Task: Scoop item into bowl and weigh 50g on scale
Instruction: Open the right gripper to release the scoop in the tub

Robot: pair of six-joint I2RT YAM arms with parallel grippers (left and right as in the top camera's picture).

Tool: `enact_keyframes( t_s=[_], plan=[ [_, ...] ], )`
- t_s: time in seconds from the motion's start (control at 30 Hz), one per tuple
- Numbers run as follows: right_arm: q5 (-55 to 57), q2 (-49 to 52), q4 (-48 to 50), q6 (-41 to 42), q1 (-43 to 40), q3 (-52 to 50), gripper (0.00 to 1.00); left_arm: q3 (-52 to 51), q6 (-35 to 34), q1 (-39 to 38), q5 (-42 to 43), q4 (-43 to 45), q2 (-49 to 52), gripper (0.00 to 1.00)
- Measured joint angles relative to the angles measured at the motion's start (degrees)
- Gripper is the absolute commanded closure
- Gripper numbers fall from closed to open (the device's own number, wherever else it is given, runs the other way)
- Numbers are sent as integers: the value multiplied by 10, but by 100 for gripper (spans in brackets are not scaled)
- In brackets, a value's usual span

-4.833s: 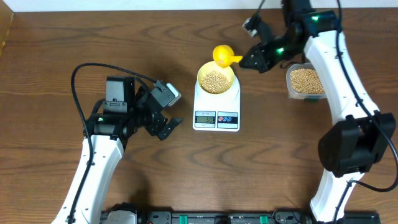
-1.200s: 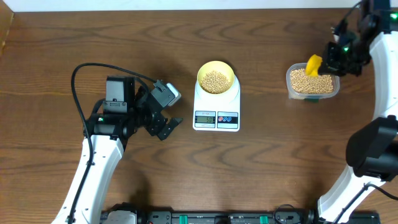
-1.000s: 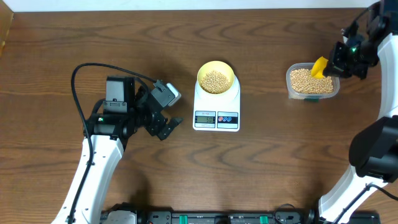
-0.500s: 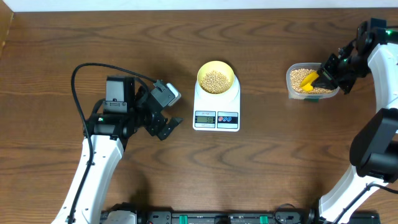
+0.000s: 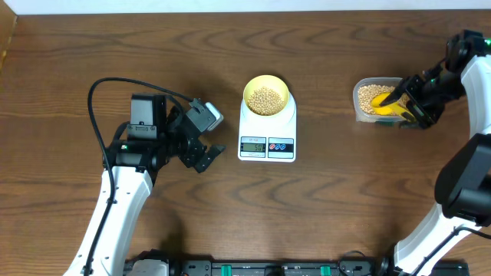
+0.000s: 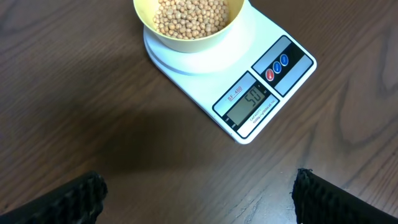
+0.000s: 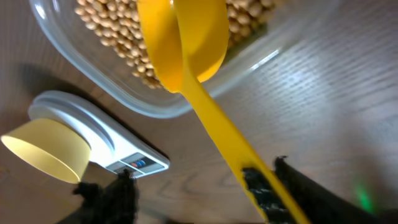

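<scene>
Noting small round tan beans (image 6: 189,15) heaped in the small pale yellow-green round bowl (image 6: 186,42), centred on the white rectangular digital scale (image 6: 186,65). Reading the grey display (image 6: 252,99) as roughly 50; digits slanted, so not certain. Judging the weighing as likely done, with at most putting down the yellow plastic scoop (image 7: 199,43) left. Seeing it dipped into the clear rectangular plastic tub (image 7: 124,96), handle let go by the opening right hand (image 7: 270,190). Finding the left hand (image 6: 199,196) spread wide, empty, over the brown wooden surface (image 6: 74,112) near the scale. Cannot tell whether scoop carries beans; right fingertips dark, blurred; tub cropped.
</scene>
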Motion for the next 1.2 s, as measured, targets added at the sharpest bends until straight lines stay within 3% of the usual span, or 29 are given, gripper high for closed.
enact_keyframes(
  t_s=[0.2, 0.27, 0.83, 1.2],
  plan=[
    [5, 0, -24, -13, -5, 0, 3, 0, 0, 0, 0, 0, 0, 2],
    [8, 0, -30, -18, -5, 0, 1, 0, 0, 0, 0, 0, 0, 3],
    [18, 0, -27, -22, 13, 0, 1, 0, 0, 0, 0, 0, 0, 2],
    [105, 0, 7, -18, 64, -1, 1, 0, 0, 0, 0, 0, 0, 3]
  ],
)
